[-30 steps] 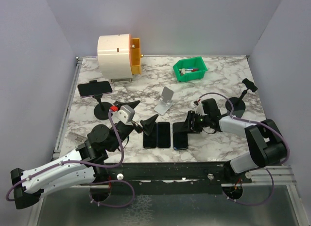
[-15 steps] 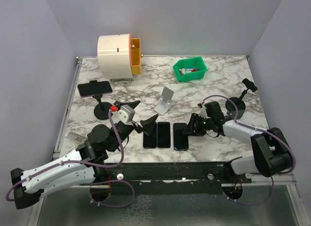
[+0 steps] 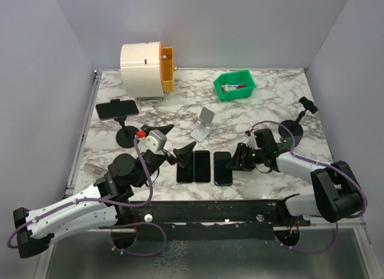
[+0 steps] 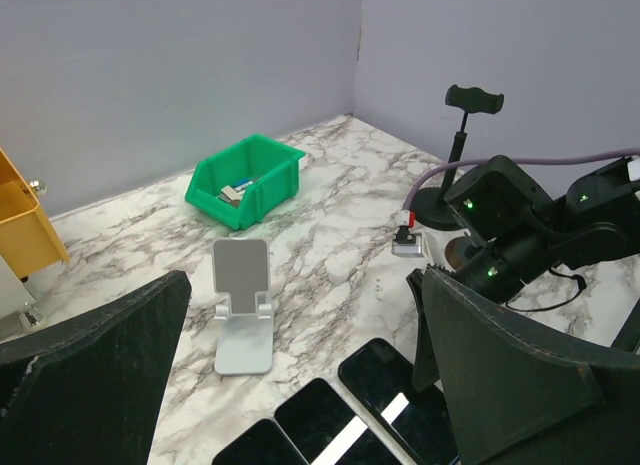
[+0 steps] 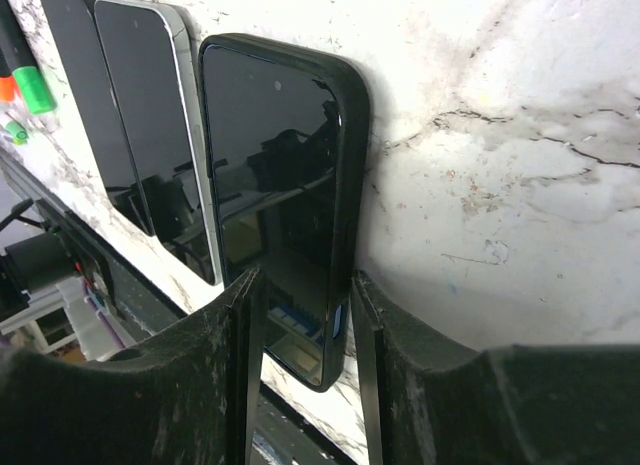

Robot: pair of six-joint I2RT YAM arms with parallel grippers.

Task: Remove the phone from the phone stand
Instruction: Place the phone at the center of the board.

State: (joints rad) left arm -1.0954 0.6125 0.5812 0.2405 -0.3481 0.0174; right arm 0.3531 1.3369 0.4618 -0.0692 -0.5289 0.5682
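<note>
Three dark phones lie flat side by side near the table's front edge; the rightmost (image 3: 222, 168) also shows in the right wrist view (image 5: 275, 175). A silver phone stand (image 3: 204, 124) stands empty behind them and shows in the left wrist view (image 4: 242, 305). A black stand at the left holds another phone (image 3: 117, 110) sideways. My right gripper (image 3: 241, 159) is open, low at the rightmost phone's right side, its fingers (image 5: 245, 315) apart around the phone's end without gripping it. My left gripper (image 3: 176, 142) is wide open and empty above the phones' left end.
A green bin (image 3: 234, 86) with small items sits at the back right. A white and orange drum-shaped unit (image 3: 144, 69) stands at the back left. An empty black stand (image 3: 298, 118) is at the right edge.
My right gripper has moved slightly to the right, still at the rightmost phone, which stays flat on the table. The left arm has not moved.
</note>
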